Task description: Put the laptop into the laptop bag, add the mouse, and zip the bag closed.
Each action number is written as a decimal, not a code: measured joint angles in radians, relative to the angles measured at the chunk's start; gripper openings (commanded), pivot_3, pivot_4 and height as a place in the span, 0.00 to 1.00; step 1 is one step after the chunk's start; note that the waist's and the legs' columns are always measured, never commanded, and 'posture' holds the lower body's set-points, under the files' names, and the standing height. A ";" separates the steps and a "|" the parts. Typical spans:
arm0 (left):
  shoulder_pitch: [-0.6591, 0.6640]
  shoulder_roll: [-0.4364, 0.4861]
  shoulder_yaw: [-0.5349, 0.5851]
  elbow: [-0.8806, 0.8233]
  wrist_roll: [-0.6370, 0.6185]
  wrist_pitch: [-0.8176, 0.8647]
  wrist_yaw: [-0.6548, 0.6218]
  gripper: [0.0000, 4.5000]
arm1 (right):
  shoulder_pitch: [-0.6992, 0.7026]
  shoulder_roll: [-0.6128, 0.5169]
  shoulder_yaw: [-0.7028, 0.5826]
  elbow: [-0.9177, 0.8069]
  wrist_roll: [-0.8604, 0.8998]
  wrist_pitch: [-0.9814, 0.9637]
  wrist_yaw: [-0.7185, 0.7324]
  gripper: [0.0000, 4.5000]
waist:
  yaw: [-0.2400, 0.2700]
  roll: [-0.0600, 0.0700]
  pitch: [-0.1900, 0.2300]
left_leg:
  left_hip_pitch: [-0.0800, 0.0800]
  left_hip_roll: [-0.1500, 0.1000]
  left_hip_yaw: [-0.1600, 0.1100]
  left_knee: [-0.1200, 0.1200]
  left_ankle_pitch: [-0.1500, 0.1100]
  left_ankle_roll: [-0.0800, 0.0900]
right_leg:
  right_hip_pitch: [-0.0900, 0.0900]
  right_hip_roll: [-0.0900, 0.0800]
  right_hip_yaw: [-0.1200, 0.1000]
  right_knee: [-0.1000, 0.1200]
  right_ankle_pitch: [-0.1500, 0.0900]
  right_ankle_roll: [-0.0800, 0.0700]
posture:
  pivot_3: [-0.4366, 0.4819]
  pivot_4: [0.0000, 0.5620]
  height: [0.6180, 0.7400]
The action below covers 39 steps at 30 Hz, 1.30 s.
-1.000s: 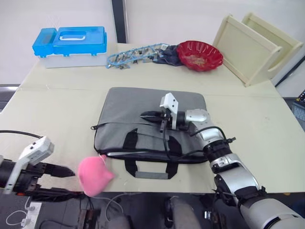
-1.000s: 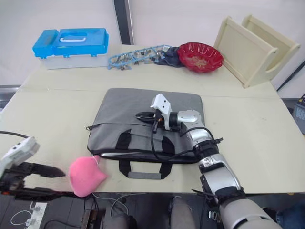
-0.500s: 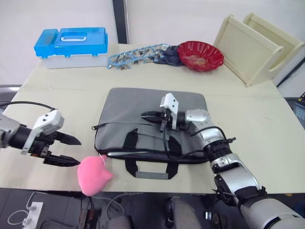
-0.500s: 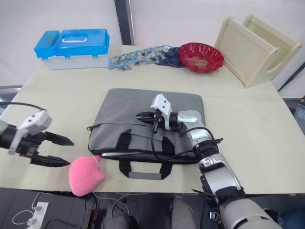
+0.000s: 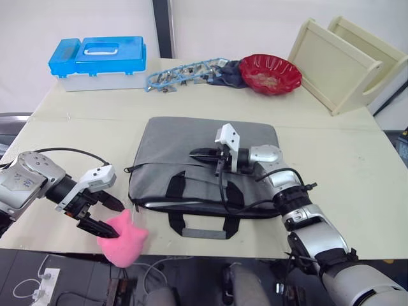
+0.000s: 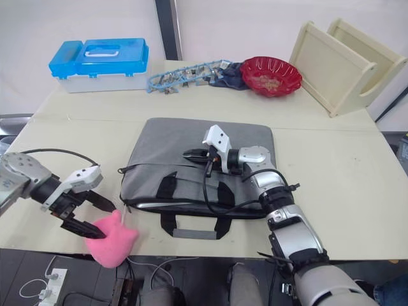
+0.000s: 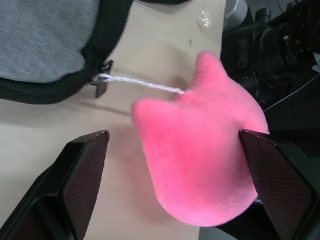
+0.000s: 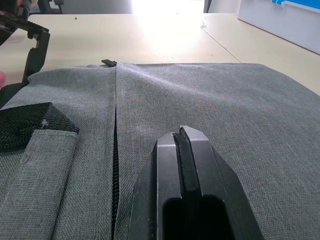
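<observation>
Two black fingers of the left gripper (image 5: 109,214) stand apart around the pink fuzzy toy (image 5: 123,233) at the table's near edge. A second ago that gripper hung off to the left; now it has reached the toy (a white string (image 7: 140,83) ties it to the zipper pull). It looks soft and light, so squeeze its middle. Farther back, the right gripper (image 5: 194,153) rests pinched together on the floppy laptop bag (image 5: 185,137).
</observation>
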 measured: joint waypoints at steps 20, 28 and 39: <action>0.377 0.062 0.355 -0.219 -0.143 0.130 0.002 0.01 | -0.016 0.014 0.006 0.007 -0.001 0.000 0.001 0.00 | -0.007 0.001 0.001 | -0.001 0.001 0.010 -0.001 0.000 0.000 | -0.014 0.002 0.010 0.005 0.000 0.000 | 0.48 0.27 1.00; 0.409 -0.137 0.443 -0.343 -0.181 0.240 0.157 0.01 | -0.018 0.019 0.007 0.029 -0.015 -0.022 -0.003 0.00 | -0.007 0.001 0.001 | 0.000 0.001 0.010 -0.001 0.000 -0.001 | -0.013 0.003 0.011 0.006 0.000 0.000 | 0.48 0.27 1.00; 0.348 -0.372 0.410 -0.413 -0.146 0.293 0.331 0.01 | -0.017 0.033 0.010 0.031 -0.060 -0.053 -0.034 0.00 | -0.002 0.000 -0.005 | 0.000 0.001 0.010 -0.001 -0.001 -0.001 | -0.012 0.003 0.011 0.005 0.000 0.000 | 0.48 0.27 1.00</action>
